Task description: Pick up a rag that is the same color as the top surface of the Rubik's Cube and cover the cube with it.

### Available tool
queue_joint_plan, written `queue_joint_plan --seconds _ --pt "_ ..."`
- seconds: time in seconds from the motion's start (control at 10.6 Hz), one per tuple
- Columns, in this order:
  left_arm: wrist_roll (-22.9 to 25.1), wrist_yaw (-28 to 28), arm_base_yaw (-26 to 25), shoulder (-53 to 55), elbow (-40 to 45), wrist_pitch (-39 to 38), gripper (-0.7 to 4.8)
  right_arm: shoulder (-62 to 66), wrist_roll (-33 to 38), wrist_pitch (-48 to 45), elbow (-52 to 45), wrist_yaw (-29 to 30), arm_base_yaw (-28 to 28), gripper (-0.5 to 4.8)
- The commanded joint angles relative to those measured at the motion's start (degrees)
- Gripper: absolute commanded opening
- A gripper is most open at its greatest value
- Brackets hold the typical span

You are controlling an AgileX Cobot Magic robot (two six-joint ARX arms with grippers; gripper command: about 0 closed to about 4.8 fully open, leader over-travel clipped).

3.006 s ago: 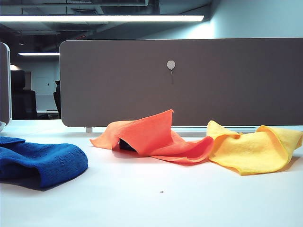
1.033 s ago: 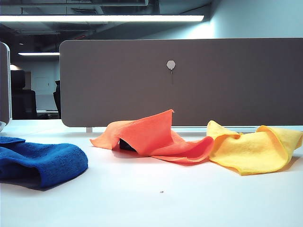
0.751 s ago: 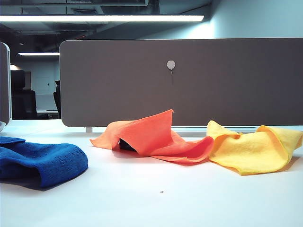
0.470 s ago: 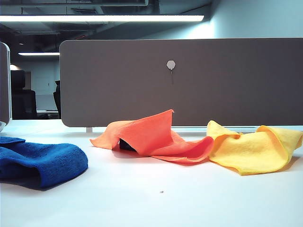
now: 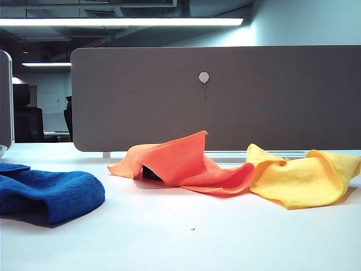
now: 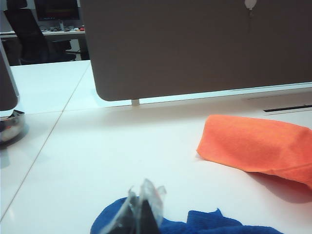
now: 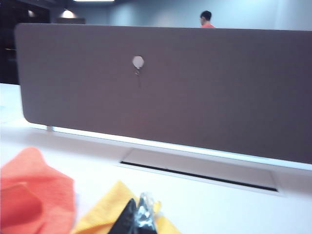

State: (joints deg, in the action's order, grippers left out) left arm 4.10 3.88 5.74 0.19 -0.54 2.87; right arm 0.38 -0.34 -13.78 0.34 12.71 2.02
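Your orange rag (image 5: 180, 164) lies in a tented heap at the middle of the white desk (image 5: 186, 237), draped over a small dark shape that peeks out under its left fold; that is most likely the Rubik's Cube (image 5: 150, 173), though only a black sliver shows and you cannot read its colours from here. Judge the rag as light, thin and limp: it holds soft creases and one raised peak, so it will sag and trail when lifted, and a corner or a fold ridge looks like the best place to pinch if it needs resettling. Its weave looks fine and matte, not slippery. The yellow cloth (image 5: 302, 178) just to its right touches the orange edge and looks similar in weight, so a careless pinch there could drag both. The blue towel (image 5: 48, 192) on the left, well apart, is thicker, nubbly and folded into a rounded wad. Behind everything stands a grey fabric partition (image 5: 225, 96). Your left claw (image 6: 141, 212) hangs over the blue towel with its jaws pressed together and nothing between them; the orange rag lies off to its side, untouched. Your right claw (image 7: 138, 214) sits above the yellow cloth, and its tips appear closed and empty, though the view is blurred.
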Motion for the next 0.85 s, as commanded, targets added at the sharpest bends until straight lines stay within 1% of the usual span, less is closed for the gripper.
queue_joint_plan --seconds 0.09,0.19,0.28,0.38,0.47,0.56,0.85 --pt "0.4 -0.6 -0.2 0.0 -0.1 0.5 -0.05 0.0 -3.4 1.6 0.0 -4.5 0.0 -0.01" --pt "0.4 -1.7 -0.2 0.0 -0.1 0.5 -0.05 0.0 -4.4 1.5 0.0 -8.2 -0.1 -0.01" --pt "0.4 -1.5 -0.2 0.0 -0.1 0.5 -0.06 0.1 -4.4 1.6 0.0 -10.1 -1.1 -0.01" --pt "0.4 -1.5 -0.2 0.0 -0.1 0.5 -0.05 0.1 -4.4 1.6 0.0 -10.3 -1.7 -0.01" --pt "0.3 -1.5 -0.2 0.0 -0.1 0.5 -0.06 0.1 -2.0 1.5 0.0 -8.6 -5.6 -0.01" --pt "0.0 -1.5 -0.2 0.0 -0.1 0.5 -0.05 0.1 -1.3 1.6 0.0 -5.8 -6.3 -0.01" --pt "-0.1 -1.6 -0.2 0.0 -0.1 0.5 -0.06 0.0 -0.7 1.6 0.0 -4.6 -6.3 -0.01"
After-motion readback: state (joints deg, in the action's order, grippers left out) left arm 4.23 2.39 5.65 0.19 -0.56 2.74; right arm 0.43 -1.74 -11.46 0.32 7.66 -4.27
